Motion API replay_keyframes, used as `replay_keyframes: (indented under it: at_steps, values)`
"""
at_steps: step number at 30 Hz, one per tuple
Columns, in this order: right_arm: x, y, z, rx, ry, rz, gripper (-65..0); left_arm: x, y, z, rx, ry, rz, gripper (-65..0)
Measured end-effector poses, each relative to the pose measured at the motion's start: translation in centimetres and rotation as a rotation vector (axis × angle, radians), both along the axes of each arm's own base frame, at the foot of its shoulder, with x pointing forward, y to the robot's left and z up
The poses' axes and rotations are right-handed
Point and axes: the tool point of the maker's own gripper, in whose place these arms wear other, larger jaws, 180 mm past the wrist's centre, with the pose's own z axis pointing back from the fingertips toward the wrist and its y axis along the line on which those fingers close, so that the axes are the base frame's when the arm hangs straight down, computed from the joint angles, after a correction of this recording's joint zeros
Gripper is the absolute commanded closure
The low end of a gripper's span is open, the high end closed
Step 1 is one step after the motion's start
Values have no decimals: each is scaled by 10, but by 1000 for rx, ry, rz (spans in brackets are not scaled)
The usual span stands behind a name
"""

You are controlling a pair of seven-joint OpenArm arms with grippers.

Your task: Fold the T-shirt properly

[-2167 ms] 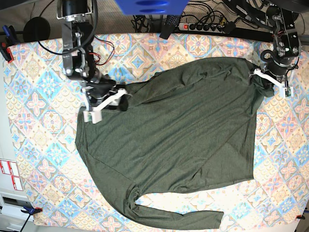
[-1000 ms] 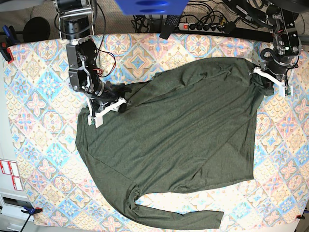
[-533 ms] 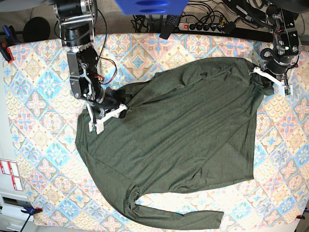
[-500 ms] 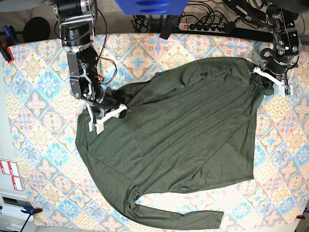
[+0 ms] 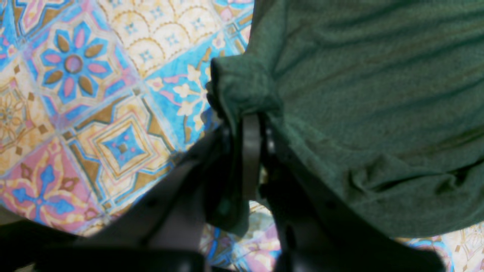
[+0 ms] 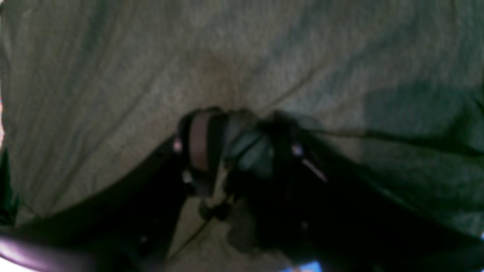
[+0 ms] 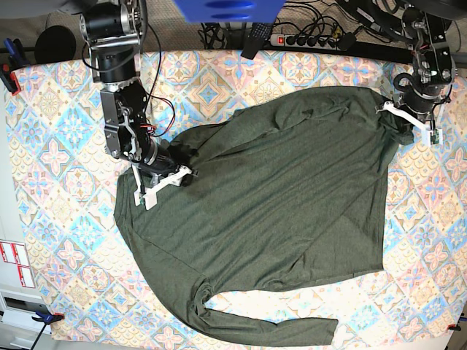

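The dark olive-green T-shirt (image 7: pixel 277 197) lies spread across the patterned table, one long sleeve (image 7: pixel 255 324) trailing along the front edge. My left gripper (image 7: pixel 401 117) sits at the shirt's far right corner. In the left wrist view this left gripper (image 5: pixel 251 121) is shut on a bunched edge of the T-shirt (image 5: pixel 378 75). My right gripper (image 7: pixel 166 184) presses down on the shirt's left shoulder area. In the blurred right wrist view the right gripper (image 6: pixel 242 145) has its jaws apart, with a small ridge of T-shirt (image 6: pixel 113 56) cloth between them.
A tiled-pattern tablecloth (image 7: pixel 58 146) covers the table. Behind the far edge lie a power strip (image 7: pixel 306 38) and cables, with a blue object (image 7: pixel 226 9) overhead. A clamp (image 7: pixel 9 76) grips the cloth at the left edge.
My right gripper has slid toward the front of the table along the shirt's left side, and its jaws have widened a little. The left gripper has not moved.
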Motion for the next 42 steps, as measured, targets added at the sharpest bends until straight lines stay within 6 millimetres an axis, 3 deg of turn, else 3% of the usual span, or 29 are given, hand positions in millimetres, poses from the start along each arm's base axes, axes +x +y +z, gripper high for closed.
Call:
replay_keyframes:
  at_steps: [7, 15, 21, 24, 31, 38, 42]
  values:
    - [0, 1, 0, 7, 2, -1, -277, 0, 0, 0, 0, -1, -1, 0]
    - [-3, -5, -4, -12, 32, -12, -40, 0, 0, 0, -1, -1, -1, 0]
    - [-15, 1, -1, -4, 91, 32, -30, 2, 0, 1, -1, -4, -1, 0]
    - [-36, 0, 0, 4, 92, 29, -30, 3, 0, 1, -1, -7, -1, 0]
    - [-67, -30, 7, 1, 128, -50, -20, 3, -1, 1, -3, -5, 0, 0]
    - [-79, -31, 10, -17, 138, -29, -20, 3, -1, 1, -3, -6, 0, 0]
    - [-79, -50, 18, -73, 114, -21, -22, 3, -1, 1, -3, -6, 0, 0]
